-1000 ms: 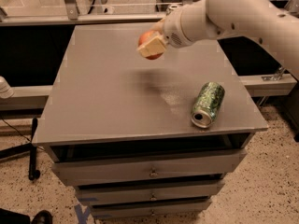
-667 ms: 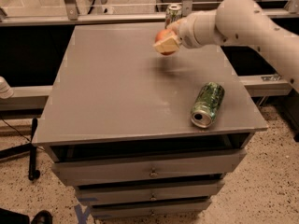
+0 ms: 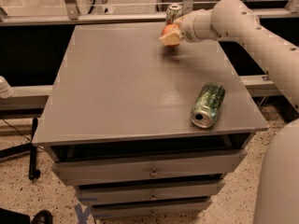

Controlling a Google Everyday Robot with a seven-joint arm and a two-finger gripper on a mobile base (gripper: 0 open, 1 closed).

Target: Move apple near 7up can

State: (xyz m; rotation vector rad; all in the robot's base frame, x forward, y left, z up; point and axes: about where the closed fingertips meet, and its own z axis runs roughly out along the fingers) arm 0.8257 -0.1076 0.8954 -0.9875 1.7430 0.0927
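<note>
The apple [image 3: 171, 30] is held in the claw [image 3: 170, 37], which is closed around its middle, so that the red-orange of the fruit is seen above and below the pale fingers [image 3: 167, 40]. The claw is found over the far part of the grey desk [image 3: 121, 92], close to the back edge, and is carried there by the white arm [image 3: 233, 17], which reaches in from the picture's right. The 7up can [image 3: 174, 12] stands upright at that back edge, directly beyond the apple and a touch toward the picture's right. In this view its lower part is hidden behind the fruit and only its top and upper wall are shown. Whether the two are touching or just apart cannot be told, since depth along that line is not given. A soft shadow is cast on the desk just under the claw, from which it is judged that the apple is carried slightly above the surface and is not yet set down. The coming move is therefore thought to turn on this near-to-far line: little or no travel toward the can seems to be needed, and a short lowering would place the fruit just in front of it. Care would be called for so that the upright can is not pushed off the back edge. The dark green can [image 3: 209, 104] lies on its side well apart, near the front right corner, and is not concerned.
</note>
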